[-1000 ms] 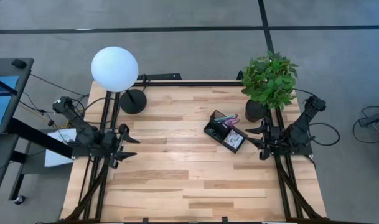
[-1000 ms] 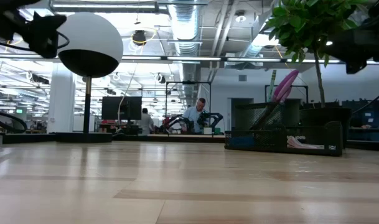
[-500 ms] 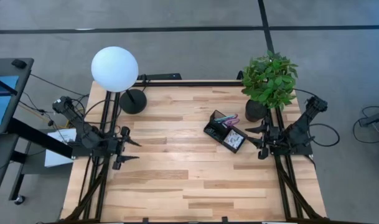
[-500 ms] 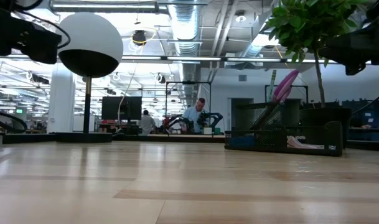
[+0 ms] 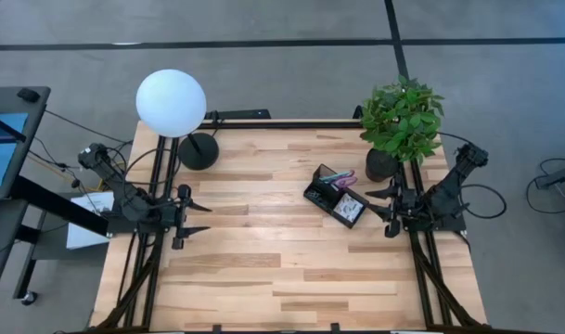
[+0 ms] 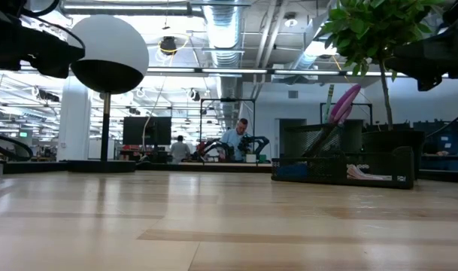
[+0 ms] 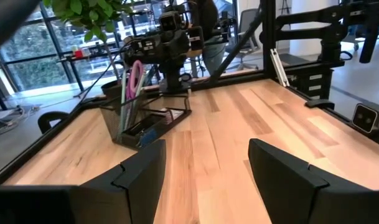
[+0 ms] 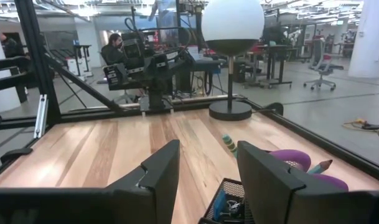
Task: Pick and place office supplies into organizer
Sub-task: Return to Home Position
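The organizer stands on the wooden surface, turned at an angle. The supplies are inside it. The scissors stand upright in its taller back section, purple handles up, with a teal pen beside them in the same section. The white packet lies in the low front tray. A small blue piece also lies low in the organizer; I cannot tell which compartment holds it.

The right end effector hangs just beside the organizer, on the side of the front tray, lifted off the surface. Its fingers are spread apart and hold nothing. The organizer's rim shows close beneath them in the right wrist view.

The left end effector is well apart from the organizer, across the bare wood on the far side from the right arm. Its fingers are likewise parted and empty, and they point toward the organizer.

A potted plant stands near the organizer, just past its back section. A lamp with a white globe stands well apart from the organizer, at the corner beyond the left arm.

In the low view a person sits in the room far behind the organizer.
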You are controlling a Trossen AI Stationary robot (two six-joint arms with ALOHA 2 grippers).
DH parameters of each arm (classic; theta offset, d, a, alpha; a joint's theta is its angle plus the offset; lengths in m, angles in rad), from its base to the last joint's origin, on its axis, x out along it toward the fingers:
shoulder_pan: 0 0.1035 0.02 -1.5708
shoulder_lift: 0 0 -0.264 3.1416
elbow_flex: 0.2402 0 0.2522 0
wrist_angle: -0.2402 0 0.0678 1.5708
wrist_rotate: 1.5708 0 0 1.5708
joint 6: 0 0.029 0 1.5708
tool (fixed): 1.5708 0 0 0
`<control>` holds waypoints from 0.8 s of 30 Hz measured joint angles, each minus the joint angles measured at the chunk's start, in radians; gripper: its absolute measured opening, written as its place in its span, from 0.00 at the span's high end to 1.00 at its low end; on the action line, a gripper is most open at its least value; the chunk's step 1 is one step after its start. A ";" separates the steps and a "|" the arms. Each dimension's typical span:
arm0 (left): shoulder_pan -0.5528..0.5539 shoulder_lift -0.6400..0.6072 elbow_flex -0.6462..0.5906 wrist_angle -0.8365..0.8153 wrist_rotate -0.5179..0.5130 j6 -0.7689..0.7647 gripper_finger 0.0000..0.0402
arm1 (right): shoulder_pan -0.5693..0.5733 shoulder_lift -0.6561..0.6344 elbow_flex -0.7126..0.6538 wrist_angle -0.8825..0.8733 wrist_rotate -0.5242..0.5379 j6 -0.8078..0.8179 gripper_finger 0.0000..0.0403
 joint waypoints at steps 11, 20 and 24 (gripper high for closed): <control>0.000 0.000 0.000 -0.001 0.003 -0.004 0.44 | 0.000 0.000 0.000 0.000 0.000 0.000 0.62; 0.000 0.000 -0.001 -0.002 0.004 -0.004 0.44 | 0.000 0.000 0.000 0.000 0.000 0.000 0.61; 0.000 0.000 -0.001 -0.002 0.004 -0.004 0.44 | 0.000 0.000 0.000 0.000 0.000 0.000 0.61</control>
